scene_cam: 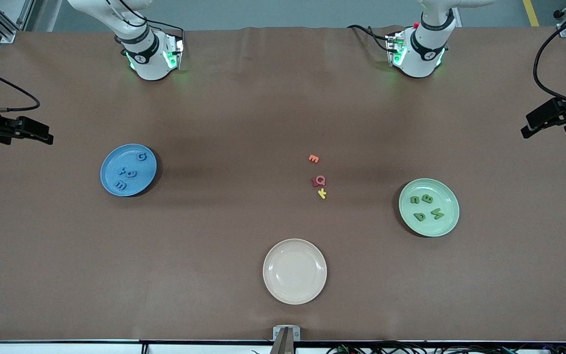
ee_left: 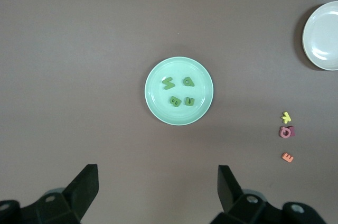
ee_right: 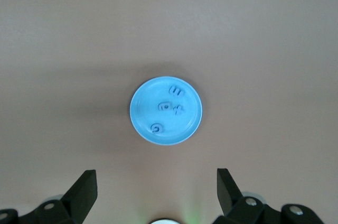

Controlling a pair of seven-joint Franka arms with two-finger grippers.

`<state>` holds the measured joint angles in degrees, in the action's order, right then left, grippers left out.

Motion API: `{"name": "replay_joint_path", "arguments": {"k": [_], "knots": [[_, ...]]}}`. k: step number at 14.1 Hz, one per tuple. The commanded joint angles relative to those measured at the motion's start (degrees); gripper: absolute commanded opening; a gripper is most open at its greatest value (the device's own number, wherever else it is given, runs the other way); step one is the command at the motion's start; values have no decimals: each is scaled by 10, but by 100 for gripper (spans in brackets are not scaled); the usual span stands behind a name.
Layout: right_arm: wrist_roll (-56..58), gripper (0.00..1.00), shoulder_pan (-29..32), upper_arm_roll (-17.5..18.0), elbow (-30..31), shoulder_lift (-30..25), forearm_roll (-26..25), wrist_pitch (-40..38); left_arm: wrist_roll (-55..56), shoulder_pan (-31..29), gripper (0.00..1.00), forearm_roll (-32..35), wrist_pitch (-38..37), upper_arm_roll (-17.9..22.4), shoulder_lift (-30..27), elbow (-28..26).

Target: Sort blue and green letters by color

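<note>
Sorting appears partly complete: blue letters [scene_cam: 129,172] lie on the blue plate [scene_cam: 111,169], green letters [scene_cam: 426,207] on the green plate [scene_cam: 452,209], while the left pincer [ee_left: 158,192] and right pincer [ee_right: 157,192] wait high above, spread wide and empty.

Both arms are white with rounded shells, a black band ringing each base joint and green lights glowing low on the bases. Black cables run to both bases. The left gripper [ee_left: 158,192] and right gripper [ee_right: 157,192] have black wedge-shaped fingers with silver screws.
</note>
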<state>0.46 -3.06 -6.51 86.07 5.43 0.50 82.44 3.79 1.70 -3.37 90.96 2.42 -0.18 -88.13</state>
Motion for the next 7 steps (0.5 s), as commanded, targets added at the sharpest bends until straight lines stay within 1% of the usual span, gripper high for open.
{"name": "replay_joint_path", "arguments": {"k": [1,6,7], "knots": [[-18,100,13,7,-6,-14,9,-19,-8,-2,99,8,-6,-1,-3,3],[17,100,21,11,-2,-38,-1,-22,-8,-2,99,6,-5,-1,-3,4],[22,100,24,18,-2,-42,-1,-22,-8,-2,99,6,-5,-1,-3,5]]}}
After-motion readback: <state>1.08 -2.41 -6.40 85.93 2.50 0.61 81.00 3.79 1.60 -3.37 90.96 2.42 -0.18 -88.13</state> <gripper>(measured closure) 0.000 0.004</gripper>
